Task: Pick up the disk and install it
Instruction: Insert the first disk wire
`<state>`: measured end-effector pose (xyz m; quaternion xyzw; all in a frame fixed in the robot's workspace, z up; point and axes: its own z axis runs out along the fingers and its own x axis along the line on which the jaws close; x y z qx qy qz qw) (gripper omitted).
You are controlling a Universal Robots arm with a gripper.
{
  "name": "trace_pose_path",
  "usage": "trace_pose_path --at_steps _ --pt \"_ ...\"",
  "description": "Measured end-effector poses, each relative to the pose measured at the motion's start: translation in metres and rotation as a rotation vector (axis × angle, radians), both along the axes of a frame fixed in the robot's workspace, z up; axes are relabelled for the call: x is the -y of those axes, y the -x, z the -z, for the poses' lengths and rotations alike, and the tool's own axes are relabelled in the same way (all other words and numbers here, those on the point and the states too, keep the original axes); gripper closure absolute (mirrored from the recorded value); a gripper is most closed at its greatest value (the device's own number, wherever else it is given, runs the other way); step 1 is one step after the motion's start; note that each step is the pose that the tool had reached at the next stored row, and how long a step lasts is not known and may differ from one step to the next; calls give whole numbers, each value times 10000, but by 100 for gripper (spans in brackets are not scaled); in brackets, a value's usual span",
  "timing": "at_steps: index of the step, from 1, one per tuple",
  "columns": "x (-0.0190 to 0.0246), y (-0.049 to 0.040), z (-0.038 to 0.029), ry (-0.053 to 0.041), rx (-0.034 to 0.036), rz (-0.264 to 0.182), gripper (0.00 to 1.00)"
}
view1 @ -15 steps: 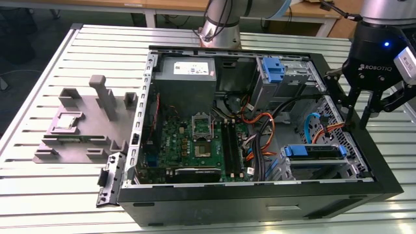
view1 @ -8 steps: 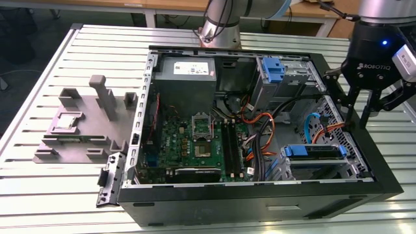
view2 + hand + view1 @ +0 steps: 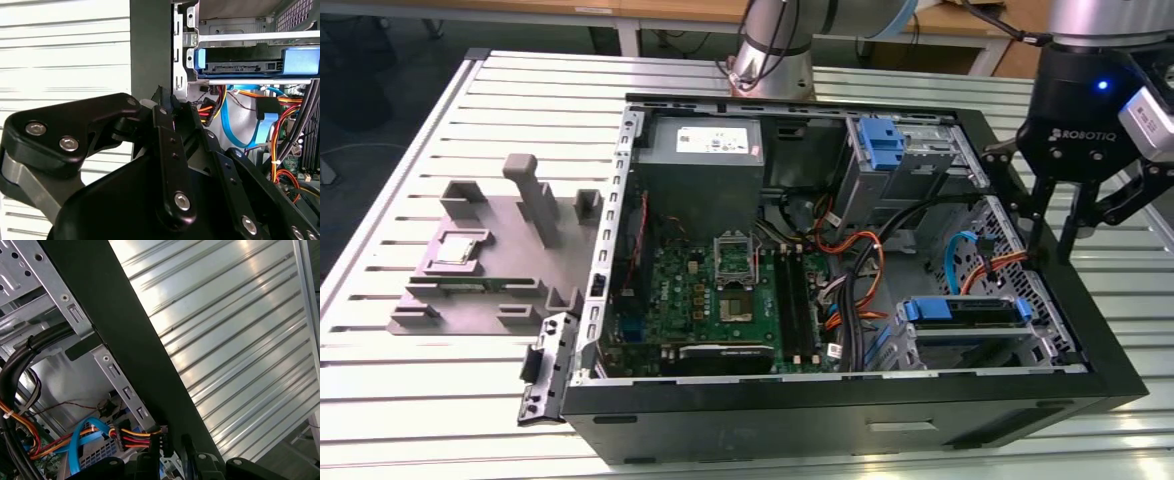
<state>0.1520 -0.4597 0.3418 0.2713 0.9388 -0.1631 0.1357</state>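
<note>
The disk, a drive in a blue caddy, sits in the drive cage at the near corner of the open computer case, on the exterior view's right. In the second wrist view the disk lies in its metal bay with its connector edge showing. My gripper hangs open over the case's wall on the exterior view's right, above and beyond the disk. It holds nothing. Its black linkage shows close up in the second wrist view.
The black case lies open on a slatted metal table. Inside are a motherboard, a grey power supply, orange and blue cables and another blue caddy at the back. A grey fixture stands at the exterior view's left.
</note>
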Motion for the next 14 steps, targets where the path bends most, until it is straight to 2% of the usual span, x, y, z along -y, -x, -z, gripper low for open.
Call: trace_pose_path --at_steps 4,5,9,10,14 --pt "-5 -1 -1 17 0 -14 71" --pt "-5 -1 0 20 0 -17 77" --pt "-5 -1 -1 32 0 -30 78" --pt "-6 -1 -1 33 0 -33 84" --pt "-6 -1 -5 52 0 -43 84"
